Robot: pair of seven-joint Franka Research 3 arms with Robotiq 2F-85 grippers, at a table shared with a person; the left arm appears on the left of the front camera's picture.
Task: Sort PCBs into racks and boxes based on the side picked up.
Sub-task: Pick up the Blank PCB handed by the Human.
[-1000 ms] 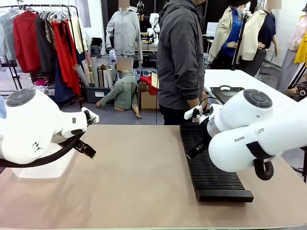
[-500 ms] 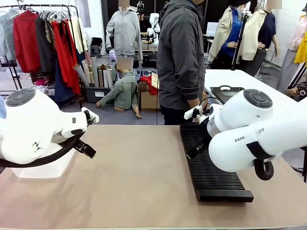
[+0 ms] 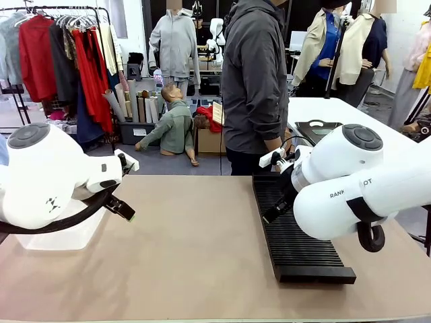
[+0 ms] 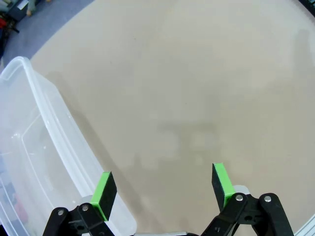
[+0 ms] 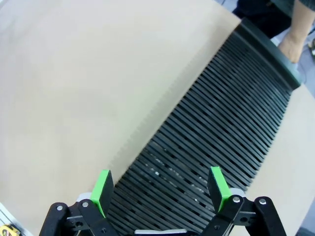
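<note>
While right tool (image 5: 160, 184) overhangs rack (image 5: 221, 113), box (image 4: 39, 147) beside left tool (image 4: 162, 186)

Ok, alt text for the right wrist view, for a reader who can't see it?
The right gripper hangs open above the long black slotted rack, whose visible slots are empty. Tan table lies beside the rack, and a person's hand is near its far end.

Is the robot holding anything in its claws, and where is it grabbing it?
No, nothing. The left gripper and the right gripper are both open and empty.
</note>
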